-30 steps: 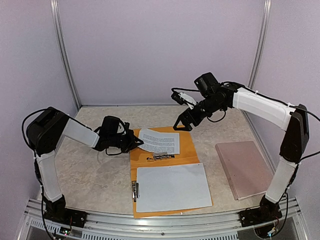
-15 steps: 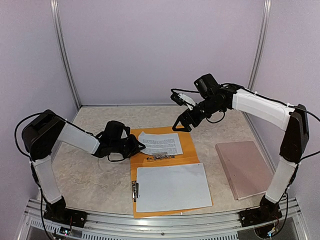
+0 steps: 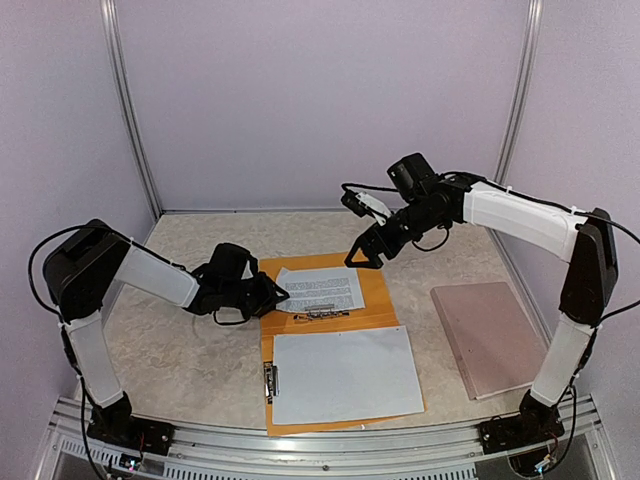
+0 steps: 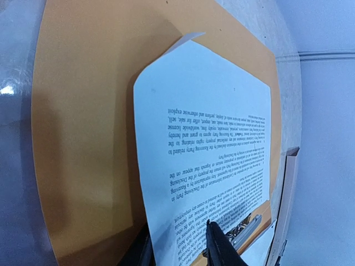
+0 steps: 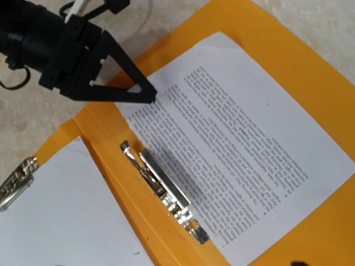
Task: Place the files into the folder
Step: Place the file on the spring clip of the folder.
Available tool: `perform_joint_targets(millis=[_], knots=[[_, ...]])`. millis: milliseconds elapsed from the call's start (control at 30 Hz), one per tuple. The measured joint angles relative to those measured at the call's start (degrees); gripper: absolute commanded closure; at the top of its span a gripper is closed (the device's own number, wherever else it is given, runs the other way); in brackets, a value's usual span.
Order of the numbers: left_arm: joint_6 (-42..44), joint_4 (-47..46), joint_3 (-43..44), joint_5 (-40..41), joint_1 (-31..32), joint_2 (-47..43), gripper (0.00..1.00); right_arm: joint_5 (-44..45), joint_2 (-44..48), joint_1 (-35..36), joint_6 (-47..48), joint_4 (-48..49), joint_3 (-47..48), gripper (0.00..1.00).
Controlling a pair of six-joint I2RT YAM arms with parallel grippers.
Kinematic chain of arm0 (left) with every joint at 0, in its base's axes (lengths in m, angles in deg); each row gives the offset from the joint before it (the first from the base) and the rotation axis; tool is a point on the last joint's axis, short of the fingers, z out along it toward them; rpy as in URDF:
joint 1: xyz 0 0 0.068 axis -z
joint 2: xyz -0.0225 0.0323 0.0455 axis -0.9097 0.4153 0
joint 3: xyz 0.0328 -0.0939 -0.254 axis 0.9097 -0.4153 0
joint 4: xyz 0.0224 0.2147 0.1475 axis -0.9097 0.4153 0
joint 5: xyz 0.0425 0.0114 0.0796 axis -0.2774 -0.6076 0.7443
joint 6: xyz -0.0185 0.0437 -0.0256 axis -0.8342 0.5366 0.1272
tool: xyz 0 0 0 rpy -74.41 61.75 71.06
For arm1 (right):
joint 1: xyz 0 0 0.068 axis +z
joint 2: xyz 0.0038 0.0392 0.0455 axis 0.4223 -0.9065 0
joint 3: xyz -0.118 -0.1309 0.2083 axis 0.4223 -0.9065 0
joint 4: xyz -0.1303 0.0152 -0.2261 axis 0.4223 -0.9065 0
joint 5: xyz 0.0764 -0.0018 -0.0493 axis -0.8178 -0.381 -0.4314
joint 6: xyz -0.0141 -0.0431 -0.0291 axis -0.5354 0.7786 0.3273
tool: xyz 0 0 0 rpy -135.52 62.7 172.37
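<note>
The left tool (image 3: 272, 295), pinched together on the printed sheet (image 3: 322, 288) a second ago, now has its fingers (image 4: 219, 246) parted. The sheet's 9 o'clock edge lies loose between them instead of being clamped. In the top view the sheet no longer curls up at that side as it did a moment earlier. It lies nearly flat on the 12 o'clock half of the open folder (image 3: 378, 300), with one corner still slightly lifted in the left wrist view. Its 6 o'clock edge reaches the metal clip (image 5: 166, 194) along the fold; I cannot tell whether it sits under the clip or only against it.

The right tool (image 3: 365, 255) hangs above the folder's 12 o'clock edge, at about the same height as before, with its fingers spread and holding nothing.

A second white sheet (image 3: 345, 375) covers the 6 o'clock half of the folder. The pinkish board (image 3: 488, 335) lies well apart at 3 o'clock on the desk (image 3: 190, 350).

The release likely means this sheet is delivered. What seems left is drawing the left tool clear without dragging the paper, then perhaps squaring the sheet and closing the cover
</note>
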Motion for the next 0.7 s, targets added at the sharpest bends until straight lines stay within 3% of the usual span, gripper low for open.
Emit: perform_joint_targets(millis=[167, 400, 567, 700], knots=[[-0.02, 2.05, -0.02, 0.46, 0.07, -1.42, 0.67, -0.15, 0.0, 0.0, 0.0, 0.59, -0.26, 0.15], [0.31, 4.44, -0.09, 1.16, 0.07, -4.09, 0.43, -0.39, 0.0, 0.0, -0.04, 0.61, -0.87, 0.14], [0.85, 8.52, -0.17, 2.36, 0.07, -5.6, 0.36, -0.39, 0.0, 0.17, -0.66, 1.57, -1.68, 0.16], [1.75, 12.26, -1.29, 2.95, 0.15, -9.22, 0.31, -0.39, 0.0, 0.48, -1.33, 2.56, -3.54, 0.22]])
